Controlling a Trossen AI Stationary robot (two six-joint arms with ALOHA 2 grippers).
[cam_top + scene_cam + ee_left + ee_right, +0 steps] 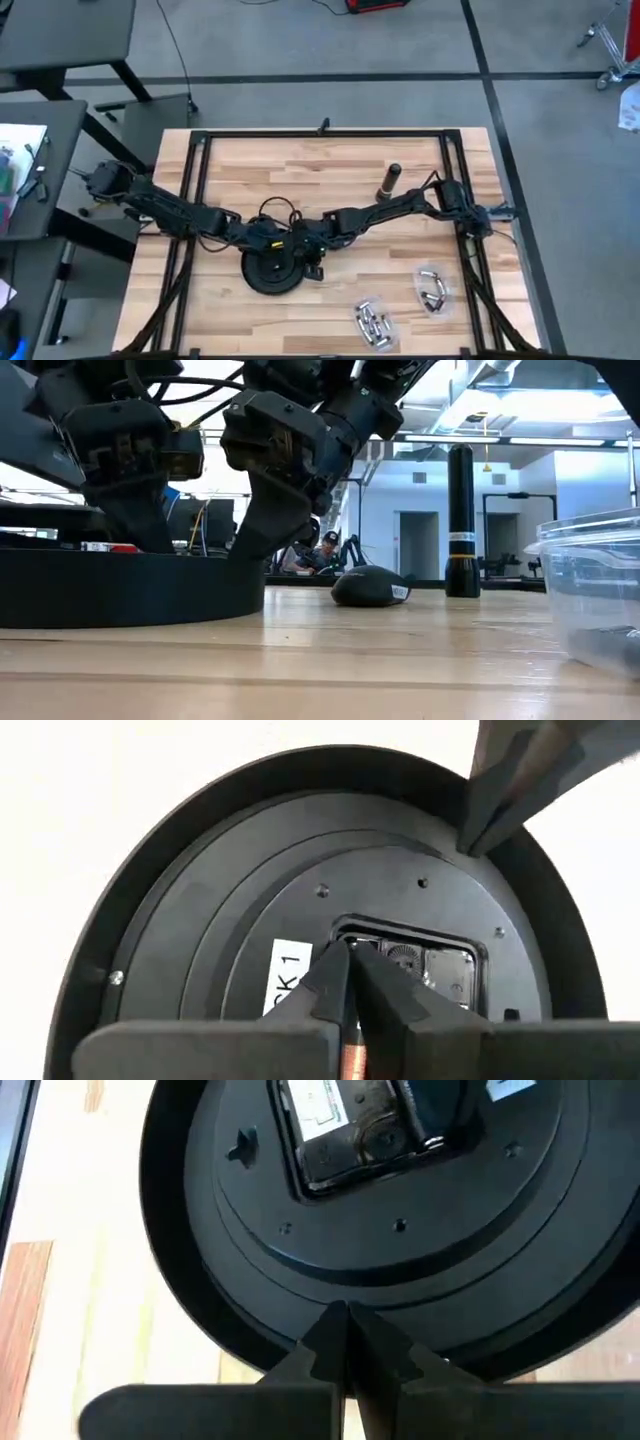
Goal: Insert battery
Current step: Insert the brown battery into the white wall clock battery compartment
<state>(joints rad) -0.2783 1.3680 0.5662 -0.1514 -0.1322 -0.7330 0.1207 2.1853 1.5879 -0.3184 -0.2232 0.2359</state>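
Seating the battery (351, 1055) under the shut left gripper (352, 982) means aligning it with the clock's (200, 920) compartment (410, 955) while the right gripper (347, 1342), pinched on the rim, steadies it.

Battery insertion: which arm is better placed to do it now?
Left. The left gripper is shut just above the battery in the clock's compartment; the right gripper sits shut at the rim.
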